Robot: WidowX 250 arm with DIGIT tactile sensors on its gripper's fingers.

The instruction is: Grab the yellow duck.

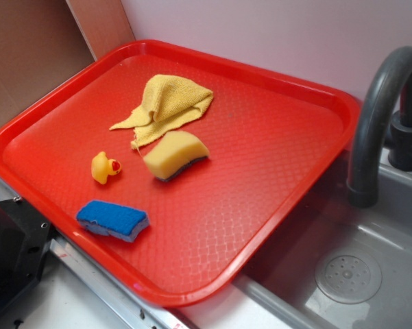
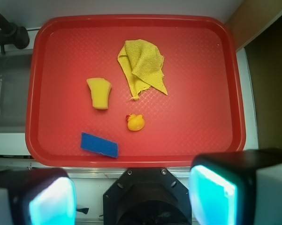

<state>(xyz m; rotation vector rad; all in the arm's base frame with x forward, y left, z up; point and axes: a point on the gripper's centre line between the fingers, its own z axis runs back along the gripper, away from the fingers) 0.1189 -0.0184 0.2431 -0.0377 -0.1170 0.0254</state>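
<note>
Wrist view shows our gripper [image 2: 131, 197] spread wide, high above the red tray [image 2: 225, 93]; the yellow duck [image 2: 135, 122] sits toward its near edge, closer to it than the yellow sponge [image 2: 99, 93] and yellow cloth [image 2: 143, 66].

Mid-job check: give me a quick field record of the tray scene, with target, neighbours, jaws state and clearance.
target: yellow duck, lying on its side on the red tray, untouched
nearest neighbours: yellow sponge, blue sponge, yellow cloth
contact: duck lies apart from all three
gripper: jaws open, holding nothing, at the tray's near edge in the wrist view
beside tray: sink with dark faucet
clearance: bare tray all around the duck, so a straight approach looks feasible
</note>
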